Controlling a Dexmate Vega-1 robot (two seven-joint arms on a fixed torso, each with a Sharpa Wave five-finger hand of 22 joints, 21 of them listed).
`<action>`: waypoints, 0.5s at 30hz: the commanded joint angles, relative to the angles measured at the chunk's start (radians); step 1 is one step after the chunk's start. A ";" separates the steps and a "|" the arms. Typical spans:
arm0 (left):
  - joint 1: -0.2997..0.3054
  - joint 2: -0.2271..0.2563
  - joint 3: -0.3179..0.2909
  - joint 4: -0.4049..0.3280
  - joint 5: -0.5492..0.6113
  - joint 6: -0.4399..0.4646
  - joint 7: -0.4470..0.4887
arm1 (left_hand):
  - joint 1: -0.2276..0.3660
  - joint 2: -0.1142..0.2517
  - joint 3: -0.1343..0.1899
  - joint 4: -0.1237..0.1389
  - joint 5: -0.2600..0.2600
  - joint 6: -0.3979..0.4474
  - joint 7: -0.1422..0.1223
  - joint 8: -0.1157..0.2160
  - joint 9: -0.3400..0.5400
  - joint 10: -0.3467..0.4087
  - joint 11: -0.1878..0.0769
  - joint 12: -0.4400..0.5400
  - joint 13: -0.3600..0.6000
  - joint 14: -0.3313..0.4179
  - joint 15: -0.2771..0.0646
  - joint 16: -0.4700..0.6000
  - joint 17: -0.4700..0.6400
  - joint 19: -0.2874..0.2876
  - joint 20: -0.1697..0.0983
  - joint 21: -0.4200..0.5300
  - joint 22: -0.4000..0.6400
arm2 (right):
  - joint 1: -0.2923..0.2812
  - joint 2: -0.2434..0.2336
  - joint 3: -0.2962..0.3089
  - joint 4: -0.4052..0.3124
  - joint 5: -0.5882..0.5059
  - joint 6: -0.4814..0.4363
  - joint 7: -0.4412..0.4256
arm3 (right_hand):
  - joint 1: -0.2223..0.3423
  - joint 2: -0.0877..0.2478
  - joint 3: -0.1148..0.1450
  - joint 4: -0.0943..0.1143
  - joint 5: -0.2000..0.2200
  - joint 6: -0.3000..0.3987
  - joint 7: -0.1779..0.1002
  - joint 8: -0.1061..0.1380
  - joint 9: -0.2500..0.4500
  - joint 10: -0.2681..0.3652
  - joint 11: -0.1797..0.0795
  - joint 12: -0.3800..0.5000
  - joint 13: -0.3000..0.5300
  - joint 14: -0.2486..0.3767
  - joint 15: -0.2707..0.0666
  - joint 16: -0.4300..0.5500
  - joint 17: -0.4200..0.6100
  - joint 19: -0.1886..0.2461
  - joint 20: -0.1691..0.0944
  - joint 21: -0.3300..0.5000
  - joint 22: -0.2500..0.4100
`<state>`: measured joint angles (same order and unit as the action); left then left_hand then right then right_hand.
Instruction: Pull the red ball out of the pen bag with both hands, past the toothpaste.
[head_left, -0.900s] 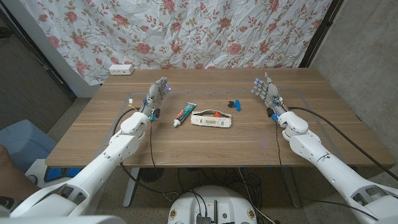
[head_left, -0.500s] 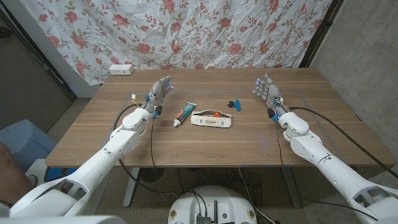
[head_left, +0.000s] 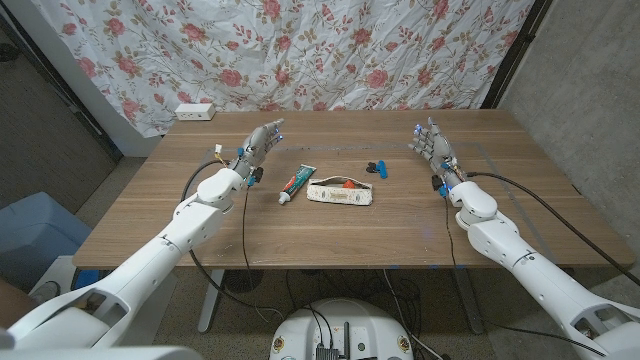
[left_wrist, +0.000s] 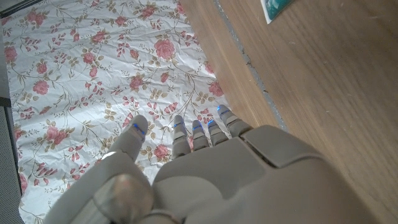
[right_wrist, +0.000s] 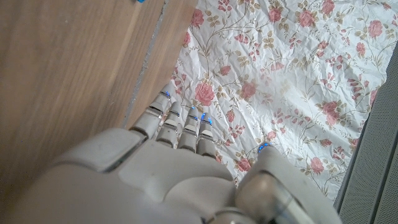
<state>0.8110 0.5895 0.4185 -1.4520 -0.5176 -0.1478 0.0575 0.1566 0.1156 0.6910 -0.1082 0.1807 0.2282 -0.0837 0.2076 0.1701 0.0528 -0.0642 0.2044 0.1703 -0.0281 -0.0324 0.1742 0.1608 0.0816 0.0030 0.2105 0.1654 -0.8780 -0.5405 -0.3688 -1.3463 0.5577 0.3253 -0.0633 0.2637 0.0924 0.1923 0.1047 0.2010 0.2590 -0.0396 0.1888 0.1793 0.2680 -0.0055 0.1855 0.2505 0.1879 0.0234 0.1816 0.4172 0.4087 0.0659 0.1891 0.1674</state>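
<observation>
Fingers of both hands are apart and hold nothing. The left hand is raised over the wooden tabletop on the robot's left, its fingers reaching toward the far edge; in the left wrist view the same hand shows from behind, its fingers slightly separated and pointing at the floral curtain. The right hand is up on the opposite side, fingers extended and a little spread; the right wrist view shows its back with the fingers side by side with small gaps between them.

Between the two hands, near the middle of the tabletop, lies the pale rectangular fabric pen bag. The small red ball shows at the bag's upper side, partly inside it. Just beside the bag, toward the left hand, lies the white and green toothpaste tube, set at a slant. A small dark blue and black object sits near the bag's far right end; what it is cannot be told. A white power strip rests at the far left corner of the tabletop.
</observation>
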 joint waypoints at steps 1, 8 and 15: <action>0.023 0.089 0.012 -0.134 0.079 0.069 0.027 | 0.031 0.000 0.008 -0.038 -0.008 0.052 -0.009 0.009 0.003 0.021 -0.012 0.004 0.004 0.016 -0.015 0.006 0.005 0.018 0.002 -0.007 0.003 | -0.012 -0.012 0.008 -0.012 -0.028 0.011 -0.033 | 0.003 -0.003 0.005 -0.007 0.008 0.010 -0.002 0.005 0.002 0.005 -0.002 0.005 0.001 -0.001 -0.004 0.006 -0.002 0.004 -0.009 0.001 0.004; 0.008 0.122 0.024 -0.164 0.104 0.106 -0.001 | 0.060 -0.006 0.012 -0.067 -0.009 0.090 -0.037 0.011 0.003 0.039 -0.025 0.003 0.004 0.027 -0.022 0.006 0.005 0.030 0.001 -0.011 0.003 | -0.003 -0.005 0.007 0.011 -0.027 0.023 -0.023 | 0.006 0.000 0.009 -0.012 0.009 0.010 -0.002 0.004 0.002 0.006 -0.002 0.005 -0.003 0.000 -0.005 0.007 -0.008 0.002 -0.011 0.001 0.003; 0.007 0.168 0.031 -0.233 0.153 0.157 0.001 | 0.103 -0.014 0.014 -0.081 -0.009 0.139 -0.046 0.015 0.003 0.065 -0.034 0.004 0.004 0.055 -0.021 0.010 0.005 0.055 0.003 -0.011 0.003 | 0.006 -0.006 0.004 0.022 -0.045 0.028 -0.030 | 0.009 0.002 0.012 -0.017 0.008 0.006 -0.003 0.002 0.002 0.007 -0.002 0.006 -0.006 0.000 -0.006 0.008 -0.014 -0.001 -0.014 0.000 0.003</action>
<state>0.8249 0.6848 0.4352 -1.5858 -0.4299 -0.0595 0.0674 0.2431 0.1025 0.7047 -0.1804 0.1737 0.3491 -0.1343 0.2159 0.1700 0.1024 -0.0994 0.2044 0.1702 0.0139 -0.0328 0.1781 0.1607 0.1210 0.0069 0.2026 0.1653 -0.8836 -0.5456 -0.3626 -1.3418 0.5321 0.3439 -0.0874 0.2636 0.0924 0.2019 0.0951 0.2010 0.2589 -0.0395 0.1888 0.1792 0.2680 -0.0055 0.1855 0.2437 0.1879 0.0234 0.1853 0.4033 0.4015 0.0587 0.1891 0.1675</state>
